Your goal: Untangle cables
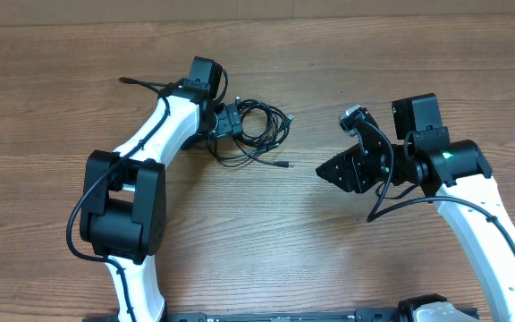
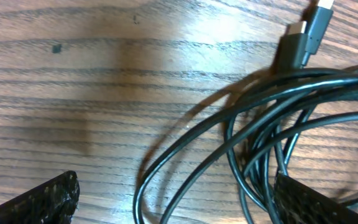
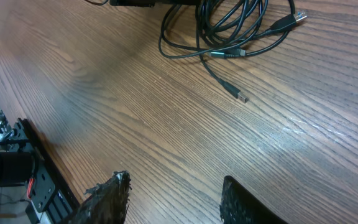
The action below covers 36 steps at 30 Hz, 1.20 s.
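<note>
The cables [image 1: 262, 125] lie as a loose bundle of thin black loops on the wooden table [image 1: 266, 233], left of centre. One silver-tipped plug [image 1: 284, 165] trails out toward the front. My left gripper [image 1: 236, 121] is down at the bundle's left edge. In the left wrist view it [image 2: 179, 205] stands wide open with several cable strands [image 2: 260, 124] running between and under its fingers [image 2: 42, 199], and two plug ends [image 2: 303, 37] lie beyond. My right gripper [image 1: 329, 170] hovers to the right of the bundle, apart from it. It [image 3: 176, 202] is open and empty, with the cables [image 3: 235, 25] farther off.
The loose plug [image 3: 241, 96] lies on bare wood between the bundle and my right gripper. A black frame with wiring [image 3: 17, 168] runs along the table's edge in the right wrist view. Both arm bases stand at the front edge.
</note>
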Available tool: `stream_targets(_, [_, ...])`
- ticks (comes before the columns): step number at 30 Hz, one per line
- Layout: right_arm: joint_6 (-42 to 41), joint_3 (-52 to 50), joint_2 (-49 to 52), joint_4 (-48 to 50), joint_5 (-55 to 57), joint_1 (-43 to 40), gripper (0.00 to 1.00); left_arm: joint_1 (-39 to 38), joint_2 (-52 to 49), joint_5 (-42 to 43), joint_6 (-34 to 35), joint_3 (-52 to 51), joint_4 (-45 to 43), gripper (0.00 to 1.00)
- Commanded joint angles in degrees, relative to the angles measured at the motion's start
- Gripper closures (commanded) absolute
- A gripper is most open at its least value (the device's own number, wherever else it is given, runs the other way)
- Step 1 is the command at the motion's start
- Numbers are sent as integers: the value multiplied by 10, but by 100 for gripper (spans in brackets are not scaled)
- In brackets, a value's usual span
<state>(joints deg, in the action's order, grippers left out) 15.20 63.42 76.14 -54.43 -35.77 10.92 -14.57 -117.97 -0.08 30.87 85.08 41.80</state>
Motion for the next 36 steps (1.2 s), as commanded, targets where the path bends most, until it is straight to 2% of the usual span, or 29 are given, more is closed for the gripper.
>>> stream_targets(1, [0,3,0,4,-4,3,53,5,18,-19,-15,2,2,0])
stream_targets(28, [-3,3,0,11,-4,3,53,1,2,-34,-9,-7,-6,0])
stream_targets(36, [-3,3,0,11,-4,3,53,-1,1,-33,-8,-31,-35,0])
